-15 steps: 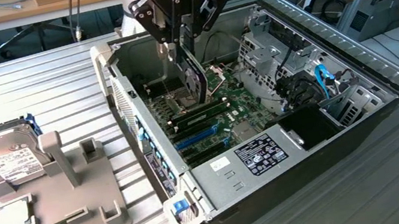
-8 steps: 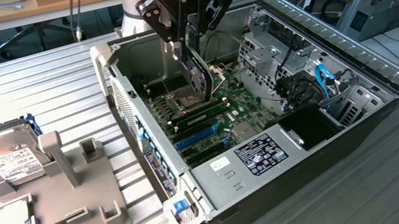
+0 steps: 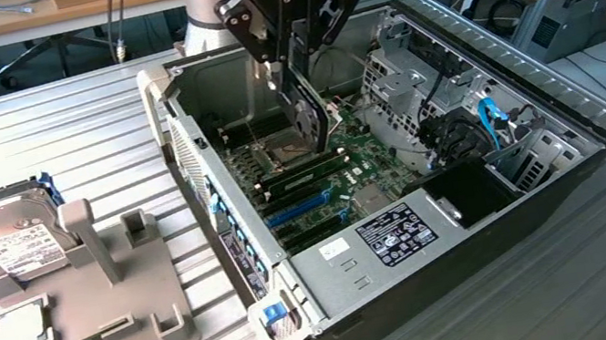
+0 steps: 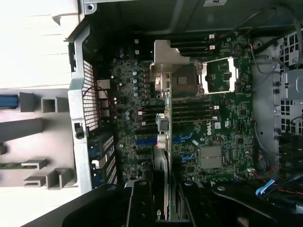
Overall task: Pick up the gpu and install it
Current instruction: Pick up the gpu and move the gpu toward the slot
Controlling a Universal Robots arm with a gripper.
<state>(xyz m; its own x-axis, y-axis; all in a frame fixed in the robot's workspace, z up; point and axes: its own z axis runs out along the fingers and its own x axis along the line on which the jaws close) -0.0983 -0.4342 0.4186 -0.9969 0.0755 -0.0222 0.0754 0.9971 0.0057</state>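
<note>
- Installation is the step we are working: the tool [image 3: 302,64] is clenching the gpu [image 3: 315,117] by its top edge, holding it upright over the motherboard [image 3: 365,169] inside the case [image 3: 551,175].
- Seating, we are judging, calls for aligning it with the blue slots [image 3: 300,210] at 7 o'clock in the exterior view.
- Memory sticks [image 3: 301,173] are crowding just beneath; the hard drive [image 3: 4,240] is standing at 9 o'clock in the grey fixture, well apart.

Ribbed metal counter [image 3: 65,145]. Open computer case [image 3: 505,275] lies on its side toward the exterior view's right. Grey parts fixture [image 3: 114,294] sits just beside it, on the left.
</note>
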